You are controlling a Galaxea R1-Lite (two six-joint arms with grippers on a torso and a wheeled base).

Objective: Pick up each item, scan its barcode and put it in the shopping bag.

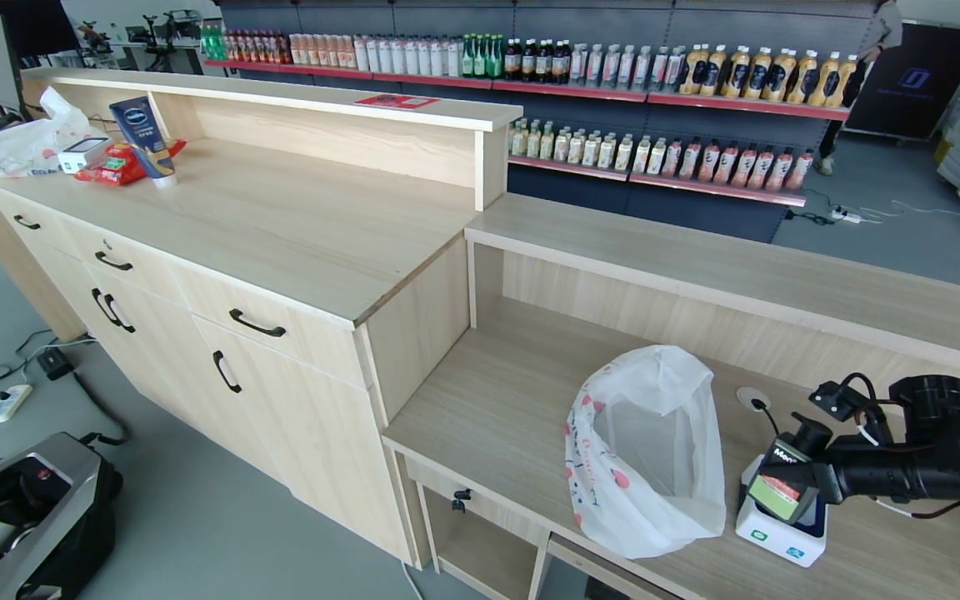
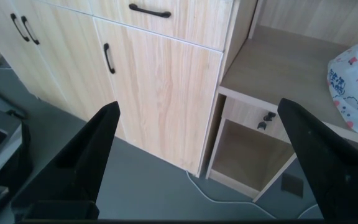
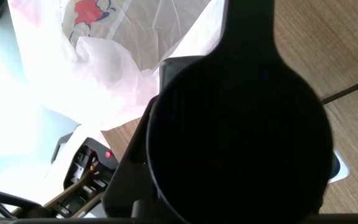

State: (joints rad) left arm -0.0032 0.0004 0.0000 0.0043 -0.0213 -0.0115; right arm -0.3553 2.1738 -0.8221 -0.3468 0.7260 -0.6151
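Pinching a dark pump bottle with a green-and-red label (image 1: 773,498) between its fingers, the right gripper (image 1: 790,493) hung directly over the white-based scanner (image 1: 780,537) on the lower counter (image 1: 497,400). The white shopping bag (image 1: 647,450) stood open-mouthed just beside the scanner, on its left. The left gripper (image 2: 199,104) was down low in front of the cabinet doors (image 2: 160,93), its fingers spread wide with nothing between them. Well apart, at the far left end of the upper counter (image 1: 297,225), a blue tube (image 1: 142,133) stood upright against red packets (image 1: 117,167), with a small white box (image 1: 82,152) next to them.
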